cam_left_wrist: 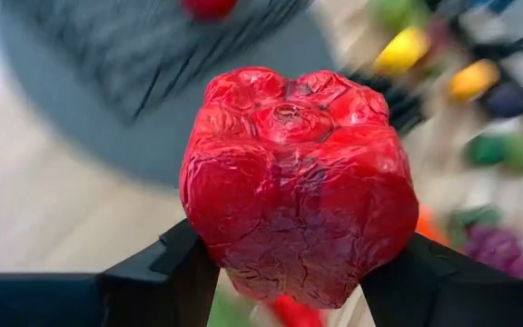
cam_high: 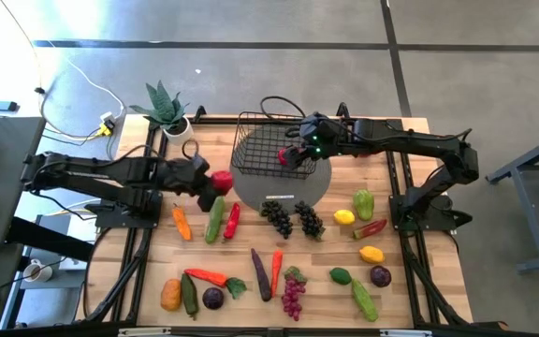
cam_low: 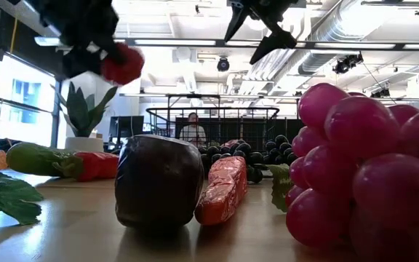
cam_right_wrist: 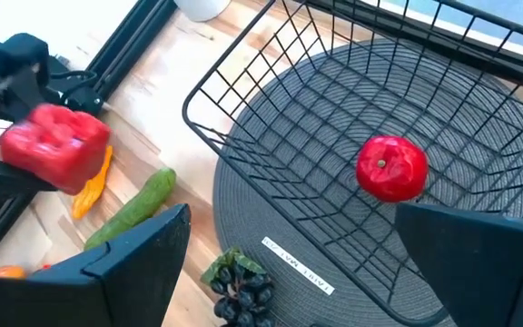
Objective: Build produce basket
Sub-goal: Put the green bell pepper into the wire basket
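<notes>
L gripper [cam_high: 215, 183] is closed tight on a red pepper [cam_high: 221, 181], left of center in the high view, just left of the basket [cam_high: 268, 147]. R gripper [cam_high: 293, 155] hangs open over the basket. A red apple [cam_right_wrist: 391, 168] sits inside it.

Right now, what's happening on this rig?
The left pincer is shut on a red pepper, held in the air just outside the black wire basket, which sits on a grey round mat. The right pincer hangs open above the basket, where a red apple already lies. Most of the produce, such as the purple grapes, is spread over the wooden table.
</notes>
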### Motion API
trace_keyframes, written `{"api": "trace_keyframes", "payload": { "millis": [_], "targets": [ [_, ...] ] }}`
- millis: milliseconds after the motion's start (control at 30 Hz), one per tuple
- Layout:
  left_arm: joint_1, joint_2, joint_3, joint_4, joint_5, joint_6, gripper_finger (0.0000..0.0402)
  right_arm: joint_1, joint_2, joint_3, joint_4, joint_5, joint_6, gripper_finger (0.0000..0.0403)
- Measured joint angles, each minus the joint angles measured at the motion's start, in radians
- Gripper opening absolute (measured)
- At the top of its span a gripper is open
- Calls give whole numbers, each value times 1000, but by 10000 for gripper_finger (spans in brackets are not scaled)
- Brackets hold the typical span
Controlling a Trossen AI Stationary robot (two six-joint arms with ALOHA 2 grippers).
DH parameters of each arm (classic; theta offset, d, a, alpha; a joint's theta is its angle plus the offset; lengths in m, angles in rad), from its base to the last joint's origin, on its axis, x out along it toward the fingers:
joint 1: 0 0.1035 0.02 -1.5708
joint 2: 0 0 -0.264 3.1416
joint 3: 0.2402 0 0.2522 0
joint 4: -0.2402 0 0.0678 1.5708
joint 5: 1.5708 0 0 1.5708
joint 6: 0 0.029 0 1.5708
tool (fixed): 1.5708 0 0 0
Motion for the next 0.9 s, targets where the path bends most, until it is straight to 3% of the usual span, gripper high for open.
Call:
{"api": "trace_keyframes", "payload": {
  "millis": [500,700,900],
  "targets": [
    [221,52,1,359,8,307,209,-3,0,0,-8,76,-19,371],
    [356,149,55,390,90,339,210,-3,0,0,-7,141,-22,371],
    [448,293,162,373,134,425,210,-3,0,0,-7,142,-22,371]
  ]
}}
